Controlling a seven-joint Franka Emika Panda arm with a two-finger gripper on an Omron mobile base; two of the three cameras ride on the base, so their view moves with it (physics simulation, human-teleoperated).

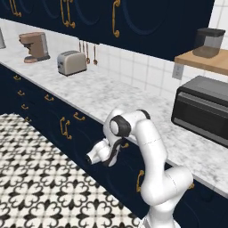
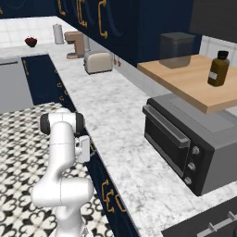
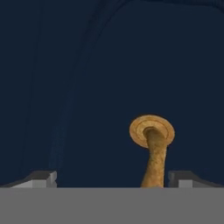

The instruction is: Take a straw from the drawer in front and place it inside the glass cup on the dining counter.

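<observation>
Though its brass pull [image 3: 153, 151] runs off-frame, tool [image 3: 113, 179] spread wide, seemingly astride it.

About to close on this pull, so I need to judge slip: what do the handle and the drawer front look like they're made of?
The handle looks like brass: warm golden-yellow, with a round flanged base and a faintly textured stem, matte rather than mirror-bright. The drawer front looks like painted wood or board: flat, even dark navy, satin, no visible grain. Both are rendered, so this is only appearance. The fingers stand open on either side of the stem.
</observation>
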